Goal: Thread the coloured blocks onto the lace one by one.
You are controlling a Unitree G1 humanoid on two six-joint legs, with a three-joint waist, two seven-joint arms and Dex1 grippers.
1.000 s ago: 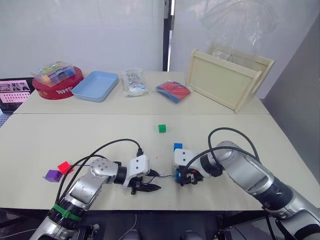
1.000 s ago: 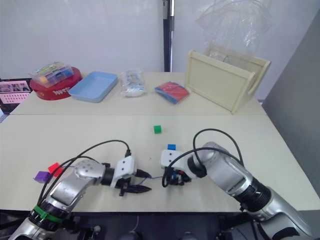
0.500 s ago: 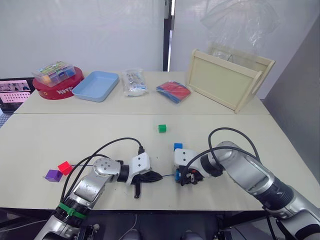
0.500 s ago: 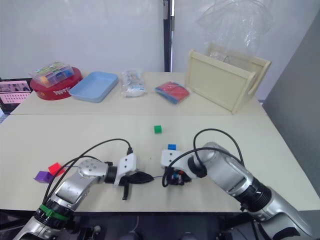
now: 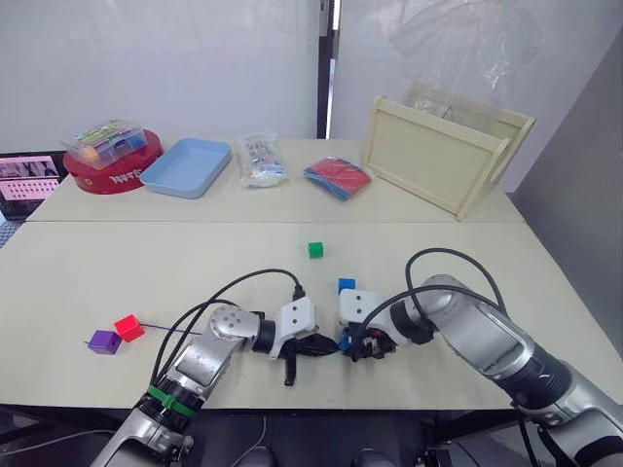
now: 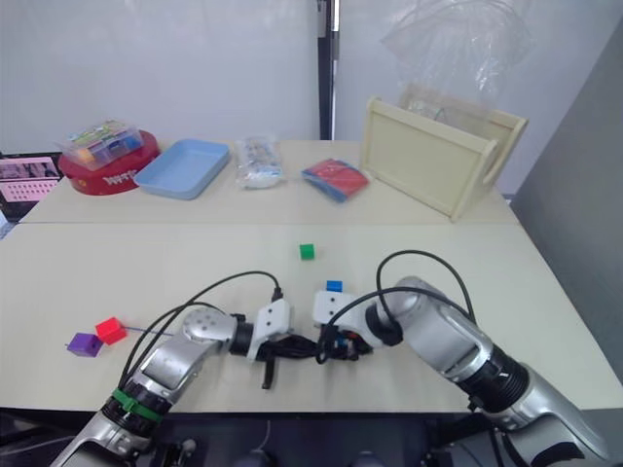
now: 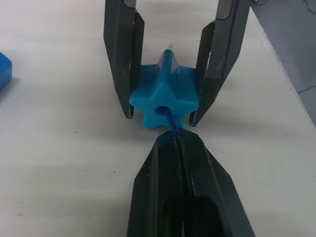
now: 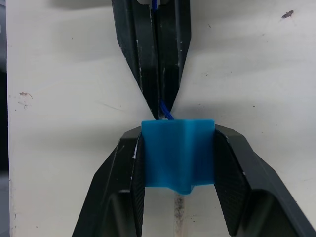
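Observation:
My right gripper [image 8: 177, 132] is shut on a light blue block [image 7: 165, 93], star-shaped on its face, low over the table's front. My left gripper [image 7: 174, 140] is shut on the thin blue lace [image 7: 171, 120] right at the block's hole, and the lace enters that hole. The two grippers meet tip to tip in the left eye view, left gripper [image 5: 327, 345] against right gripper [image 5: 353, 347]. A darker blue block [image 5: 347, 286] lies just behind them and a green block [image 5: 314, 250] further back. A red block [image 5: 127, 327] and a purple block [image 5: 102, 341] sit at the far left, beside the trailing lace [image 5: 167, 327].
Along the back stand a red round tin [image 5: 109, 175] with a clear box of pieces on it, a light blue tray [image 5: 187, 166], a plastic bag [image 5: 261, 161], a blue and red packet [image 5: 338, 178] and a wooden tray [image 5: 443, 151]. Black cables loop over both arms.
My left gripper has moved right across the table with the lace until its tip meets the block held by the right gripper. The right arm has stayed put.

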